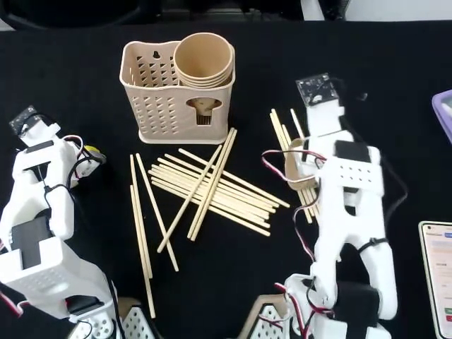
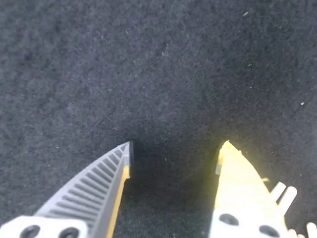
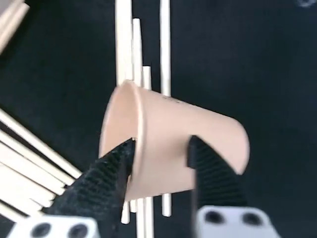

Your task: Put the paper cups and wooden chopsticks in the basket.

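About to grip a paper cup [image 3: 188, 121], the right fingers [image 3: 94, 193] are closing on it, close to its open end. The cup is tipped over sideways. It is above a few chopsticks [image 1: 281, 131] that lie on the black desk [image 1: 395, 63] next to the right arm [image 1: 346, 205]. I cannot tell if the cup touches them.

The left fingers [image 2: 94, 193] are open, with a wide gap between the two tips. They hold nothing and point down at bare black desk. The left arm [image 1: 39, 212] is at the left side of the desk, well apart from the basket.

The basket [image 1: 159, 106] stands upright at the far side of the desk. It is beige with small holes in its walls. A stack of paper cups [image 1: 203, 60] stands in its right part, with the open ends up.

A big pile of chopsticks [image 1: 212, 185] lies flat on the desk just in front of the basket, between the two arms. Some sticks cross over others. Two long ones lean up toward the basket's bottom corner. A few more lie a little to the left of the pile.

A phone [image 1: 438, 275] lies at the right edge of the desk. A purple thing [image 1: 443, 109] peeks in at that edge too.
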Controlling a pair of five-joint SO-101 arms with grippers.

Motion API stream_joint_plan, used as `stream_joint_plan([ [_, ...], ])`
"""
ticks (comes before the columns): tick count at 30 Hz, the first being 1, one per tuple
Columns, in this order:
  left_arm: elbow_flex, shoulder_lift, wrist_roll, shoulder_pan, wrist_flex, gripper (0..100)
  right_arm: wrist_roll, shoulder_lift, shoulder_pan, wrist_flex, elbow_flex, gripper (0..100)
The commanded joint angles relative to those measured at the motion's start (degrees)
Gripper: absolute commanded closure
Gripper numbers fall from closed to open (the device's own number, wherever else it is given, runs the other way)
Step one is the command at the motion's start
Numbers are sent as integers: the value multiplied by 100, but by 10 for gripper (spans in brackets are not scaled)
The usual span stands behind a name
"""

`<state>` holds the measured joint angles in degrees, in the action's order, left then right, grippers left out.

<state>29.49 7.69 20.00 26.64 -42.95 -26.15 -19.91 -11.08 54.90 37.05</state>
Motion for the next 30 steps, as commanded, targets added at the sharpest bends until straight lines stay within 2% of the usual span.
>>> stream_joint_plan([
  [1,-207,18,35,127,-9,708,-290,-462,-378,44,-321,973],
  [7,-207,18,35,136,-9,708,-659,-1305,-967,9,-347,988],
  [12,-207,18,35,136,-9,708,-615,-1956,-1152,44,-356,988],
  [15,-207,18,35,127,-9,708,-35,-2316,-1029,167,-549,988],
  [19,-215,26,35,127,-9,708,1002,-2571,-255,800,-1754,988],
  [23,-207,26,35,127,-9,708,1987,-2431,1037,1090,-3415,988],
  [27,-207,26,35,127,-9,708,2145,-1798,2426,668,-4488,988],
  [30,-207,35,35,127,-9,708,2242,-1103,2840,141,-5015,988],
])
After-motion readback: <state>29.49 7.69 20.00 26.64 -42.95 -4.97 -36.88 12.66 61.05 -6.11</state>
